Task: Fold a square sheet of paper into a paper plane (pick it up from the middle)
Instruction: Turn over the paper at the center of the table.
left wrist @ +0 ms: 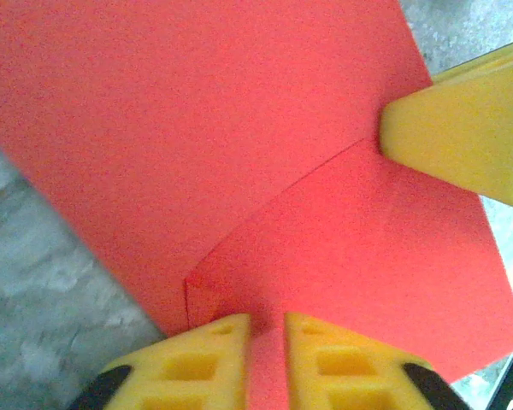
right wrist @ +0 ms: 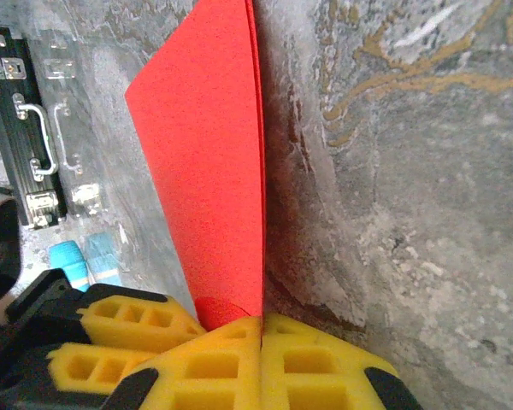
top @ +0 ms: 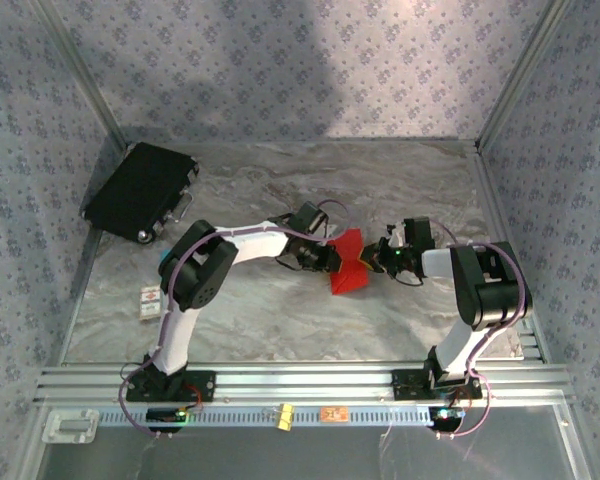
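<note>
Left fingers (left wrist: 214, 346): yellow, with square pockets, parted by a narrow slit. You see red in the slit, but nothing shows them clamping.
Right fingers (right wrist: 316, 350): pressed tight together, pinching the right edge of the paper (right wrist: 214, 145).
Paper, place: mid-table, between the left gripper (top: 330, 258) and the right gripper (top: 377, 258), one at each side.
Paper, edges: from the left wrist you see a folded flap over the larger layer, bounded by a curved crease. One right finger tip touches that crease from the right. From the right wrist the paper rises from the pinch as a tall pointed blade, with two layers showing along its straight right edge.
Paper, material: thin, matte, bright red, plain.
Open room: you have bare table (top: 280, 320) from the paper toward the rail (top: 300, 380), and more behind it toward the back wall (top: 280, 60).
Boundaries: patterned walls close off the back and both sides.
Case (top: 140, 188): black and rectangular with metal latches and a handle, in the far-left corner, well apart from the paper.
Card (top: 152, 301): small and white, near the left edge beside the left arm.
Table surface: grey marble pattern with tan veins.
Arm pose: both arms are bent at the elbow, their forearms reaching inward and low, and their wrists face each other across the paper.
</note>
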You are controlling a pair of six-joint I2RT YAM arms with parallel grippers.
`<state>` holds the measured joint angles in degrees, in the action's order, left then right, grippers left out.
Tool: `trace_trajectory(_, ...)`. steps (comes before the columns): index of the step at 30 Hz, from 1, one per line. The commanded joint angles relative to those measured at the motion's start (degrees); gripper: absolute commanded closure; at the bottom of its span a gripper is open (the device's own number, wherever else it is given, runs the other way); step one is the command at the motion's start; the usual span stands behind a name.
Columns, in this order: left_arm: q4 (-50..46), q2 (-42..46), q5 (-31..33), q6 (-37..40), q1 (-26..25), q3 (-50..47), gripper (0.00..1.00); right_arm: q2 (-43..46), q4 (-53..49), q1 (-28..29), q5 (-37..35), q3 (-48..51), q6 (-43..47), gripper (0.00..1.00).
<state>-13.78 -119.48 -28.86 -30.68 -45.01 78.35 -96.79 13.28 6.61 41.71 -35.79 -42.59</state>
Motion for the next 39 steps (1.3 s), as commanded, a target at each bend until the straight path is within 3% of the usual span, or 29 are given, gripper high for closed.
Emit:
trace_trajectory(1, -0.38, 6.92, 2.44, 0.31, 0.01, -1.71, 0.77, 2.58, -4.03, -0.21, -1.61, -0.67, 1.89, 0.98)
trace_trajectory(11, 3.52, 17.72, 6.58, -1.05, 2.81, -11.70, 0.71, 13.30, -21.18, 2.07, -11.81, -3.84, 5.57, 0.98)
trace_trajectory(26, 1.39, 18.50, 3.52, 0.85, 7.67, -9.79, 0.68, 17.66, -25.50, 7.01, -21.62, -5.16, 5.59, 0.98)
trace_trajectory(30, 4.72, 18.19, 3.16, -4.51, 9.53, -9.94, 0.67, 16.25, -24.85, 7.66, -22.73, -6.11, 4.21, 0.98)
trace_trajectory(36, -6.87, 18.15, 0.30, -6.81, 13.06, -3.91, 0.66, 16.47, -31.56, 9.67, -25.91, -9.63, 4.35, 0.99)
trace_trajectory(39, -7.85, 18.41, 0.85, -6.20, 13.59, -3.85, 0.66, 18.31, -34.47, 10.35, -25.39, -9.81, 6.10, 0.99)
